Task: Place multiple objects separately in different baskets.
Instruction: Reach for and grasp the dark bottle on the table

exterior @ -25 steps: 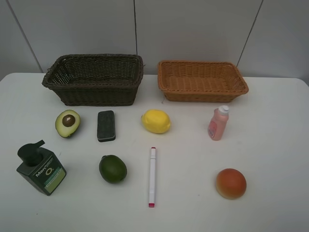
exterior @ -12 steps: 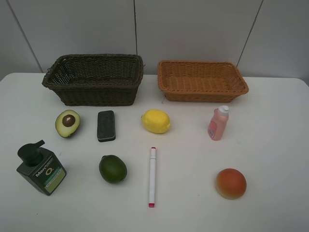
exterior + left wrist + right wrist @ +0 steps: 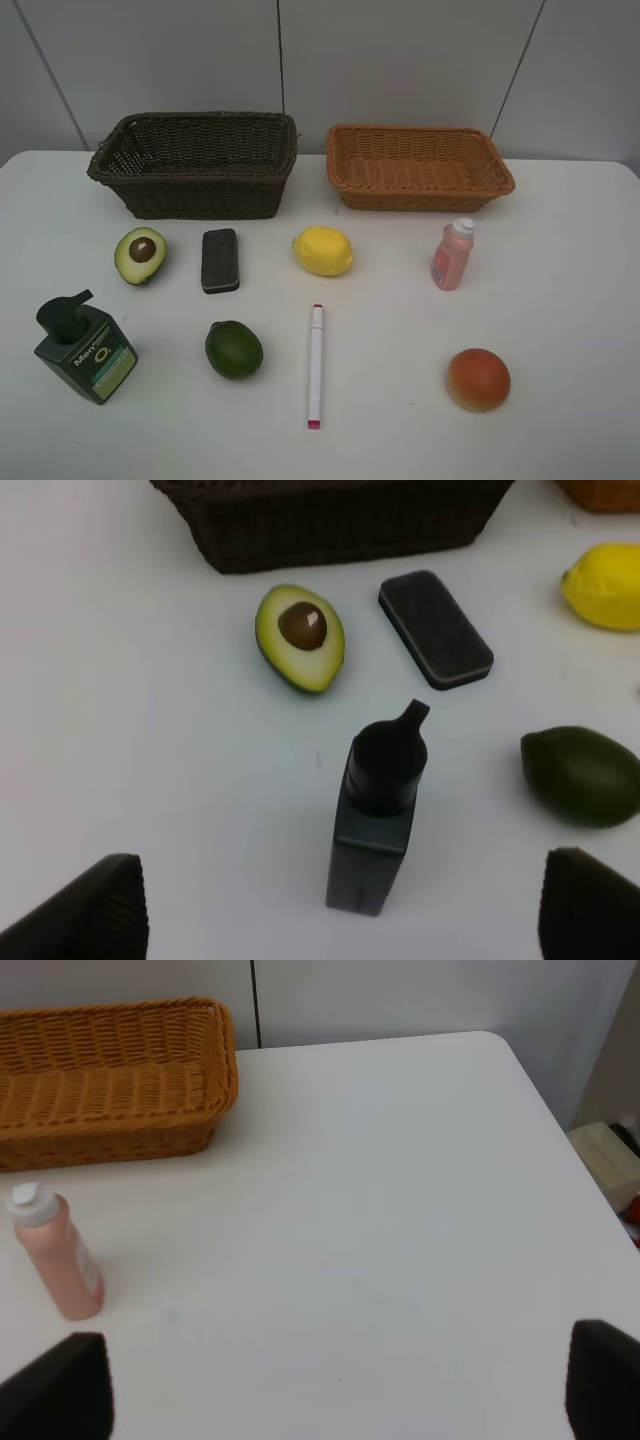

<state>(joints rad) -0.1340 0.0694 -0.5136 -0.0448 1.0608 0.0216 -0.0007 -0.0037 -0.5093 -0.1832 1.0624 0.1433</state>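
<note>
"Men" in white is read on the label of the dark green pump bottle (image 3: pixel 85 347), lower left of the overhead frame, with a ring logo under it; the smaller print is illegible. That label is seen overhead only. In the left wrist view just the pump head and a plain dark side are shown. Any print on the pink bottle (image 3: pixel 451 257), right of centre, is too small to tell.

The dark brown basket (image 3: pixel 200 195) is placed upper left and the orange-tan basket (image 3: pixel 415 195) upper right, both on the white table (image 3: pixel 560 300).

- **Middle row:** halved avocado (image 3: pixel 140 254) cut side up, black eraser (image 3: pixel 220 260), lemon (image 3: pixel 323 250).
- **Lower row:** lime (image 3: pixel 234 349), white pink-tipped marker (image 3: pixel 315 365), peach (image 3: pixel 478 379). All lie apart from one another, outside the baskets.

The grippers are shown in the wrist views only. The left gripper (image 3: pixel 342 880) is spread wide above the pump bottle, with nothing held. The right gripper (image 3: pixel 338 1332) is spread wide over bare table, with the pink bottle and the tan basket ahead of it.
</note>
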